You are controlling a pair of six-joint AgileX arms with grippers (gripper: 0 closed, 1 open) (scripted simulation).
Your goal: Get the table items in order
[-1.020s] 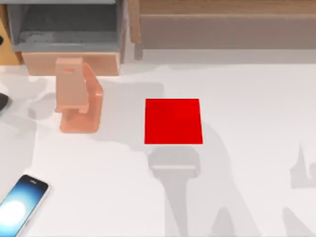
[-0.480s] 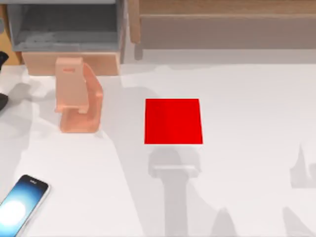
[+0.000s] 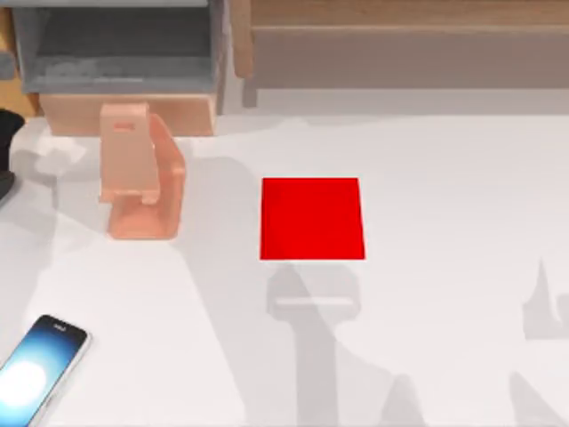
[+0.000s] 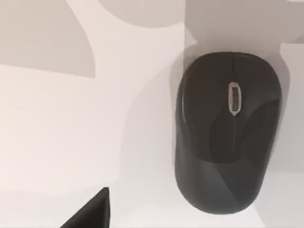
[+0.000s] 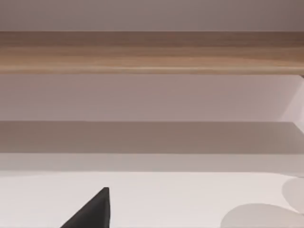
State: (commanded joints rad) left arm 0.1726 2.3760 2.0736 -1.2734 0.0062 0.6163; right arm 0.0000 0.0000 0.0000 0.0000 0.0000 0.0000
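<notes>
The left gripper is hovering directly over the mouse [image 4: 228, 133] at the table's [image 3: 444, 311] far left edge, its opening impossible to tell, the mouse's long axis running away from the wrist, the right arm well apart.

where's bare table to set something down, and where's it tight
Widest free patch: the table right of the red mat, up to the shelf units. Also free: between smartphone and mat. Crowded: the left edge, around the phone stand and the mouse.
</notes>
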